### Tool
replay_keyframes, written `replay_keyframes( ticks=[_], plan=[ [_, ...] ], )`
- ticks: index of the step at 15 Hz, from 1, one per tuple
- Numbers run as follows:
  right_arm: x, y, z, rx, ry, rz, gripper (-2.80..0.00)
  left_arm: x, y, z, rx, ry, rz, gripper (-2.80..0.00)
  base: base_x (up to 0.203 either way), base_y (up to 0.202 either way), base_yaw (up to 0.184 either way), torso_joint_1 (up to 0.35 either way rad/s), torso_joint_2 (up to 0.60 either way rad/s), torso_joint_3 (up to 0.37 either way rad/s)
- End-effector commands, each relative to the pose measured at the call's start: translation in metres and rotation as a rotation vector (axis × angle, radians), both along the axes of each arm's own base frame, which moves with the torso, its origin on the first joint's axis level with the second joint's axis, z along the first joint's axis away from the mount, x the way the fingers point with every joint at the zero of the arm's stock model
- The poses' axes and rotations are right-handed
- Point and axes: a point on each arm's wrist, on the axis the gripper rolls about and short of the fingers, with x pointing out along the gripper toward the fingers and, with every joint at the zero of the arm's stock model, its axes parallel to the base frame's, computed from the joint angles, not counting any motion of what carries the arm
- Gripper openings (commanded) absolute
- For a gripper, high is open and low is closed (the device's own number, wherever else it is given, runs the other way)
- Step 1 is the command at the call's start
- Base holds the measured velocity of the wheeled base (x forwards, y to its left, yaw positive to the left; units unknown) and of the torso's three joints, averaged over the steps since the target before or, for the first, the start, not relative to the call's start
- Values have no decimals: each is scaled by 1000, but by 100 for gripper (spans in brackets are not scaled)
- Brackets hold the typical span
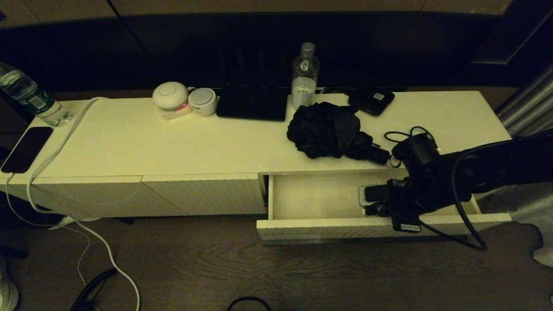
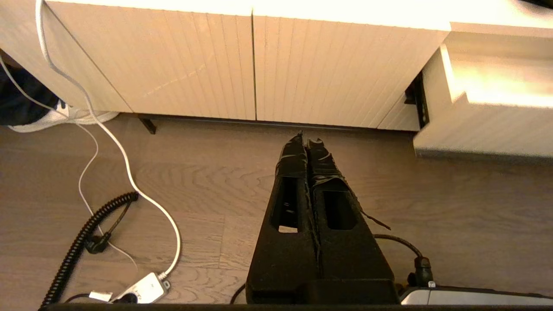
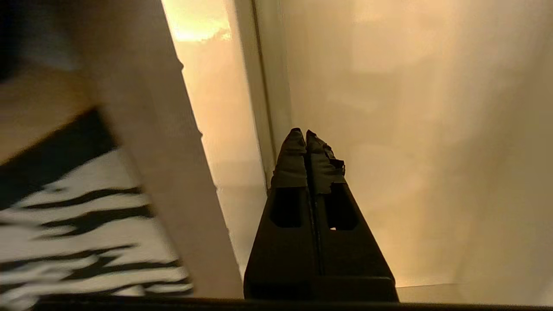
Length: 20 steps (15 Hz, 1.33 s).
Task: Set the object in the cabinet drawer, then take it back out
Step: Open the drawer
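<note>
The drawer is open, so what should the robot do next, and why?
Probably keep the right hand in the drawer and pull it open further. The hand is shut and empty inside the open drawer, and the umbrella lies on the cabinet top.

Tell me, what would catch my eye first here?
Probably the open drawer pulled out of the white cabinet, with the robot's right arm reaching over it and its right gripper shut and empty inside. Next, the black umbrella, a crumpled heap on the cabinet top just behind the drawer. The left gripper is also shut, low over the wooden floor.
</note>
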Motion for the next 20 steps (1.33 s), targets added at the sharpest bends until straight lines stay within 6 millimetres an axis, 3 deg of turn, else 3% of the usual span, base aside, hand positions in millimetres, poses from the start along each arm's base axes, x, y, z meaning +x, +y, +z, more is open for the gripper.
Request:
replay_keyframes(
  ticks=[1,13,20],
  plan=[
    [-10,0,3,-4,24,5,-280,0,0,0,-1,-2,1,-280,0,0,0,0,0,0],
    [-47,0,-30,-40,182,19,-280,0,0,0,-1,-2,1,-280,0,0,0,0,0,0],
    [-69,2,-33,-36,219,54,-280,0,0,0,-1,-2,1,-280,0,0,0,0,0,0]
  ],
)
